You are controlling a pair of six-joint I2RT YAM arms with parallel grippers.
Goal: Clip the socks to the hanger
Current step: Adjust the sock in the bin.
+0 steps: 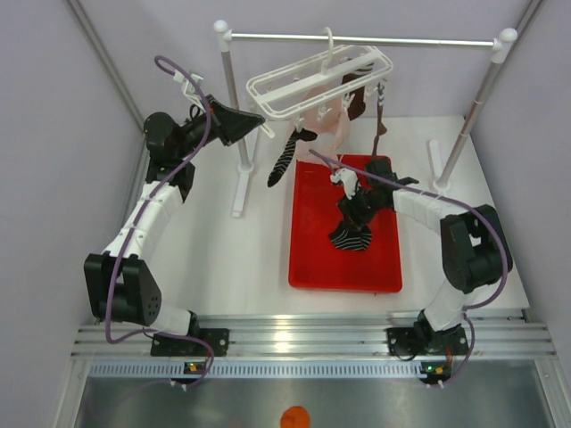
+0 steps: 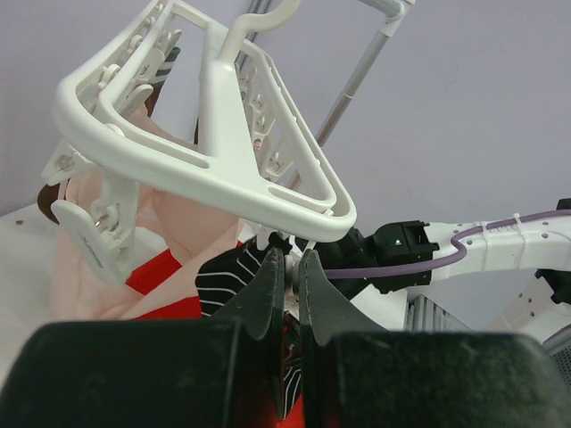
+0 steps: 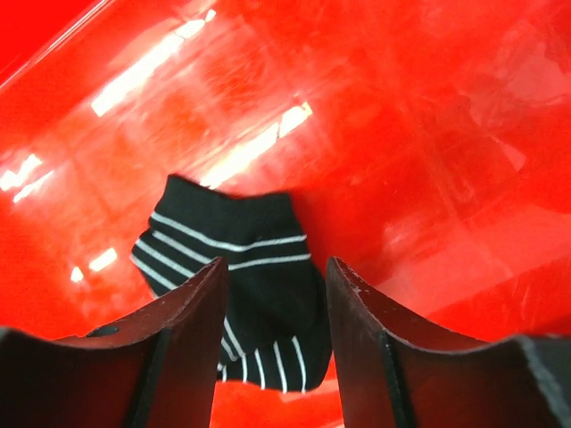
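Note:
The white hanger (image 1: 317,80) hangs tilted from the crossbar by its hook. My left gripper (image 1: 264,126) is at its near left corner, shut on a small white peg (image 2: 293,260) under the frame (image 2: 205,152). A black striped sock (image 1: 287,156) dangles from the hanger just beyond that peg. Two dark brown socks (image 1: 353,100) (image 1: 382,125) hang on the right side. Another black striped sock (image 1: 352,234) lies in the red tray (image 1: 312,259). My right gripper (image 1: 351,212) hovers open over this sock (image 3: 241,259), one finger on either side and nothing held.
A pale pink cloth (image 1: 332,127) hangs from the hanger between the socks. The stand's metal crossbar (image 1: 357,39) spans two white posts, with the left post (image 1: 234,107) close to my left arm. Grey walls close in both sides.

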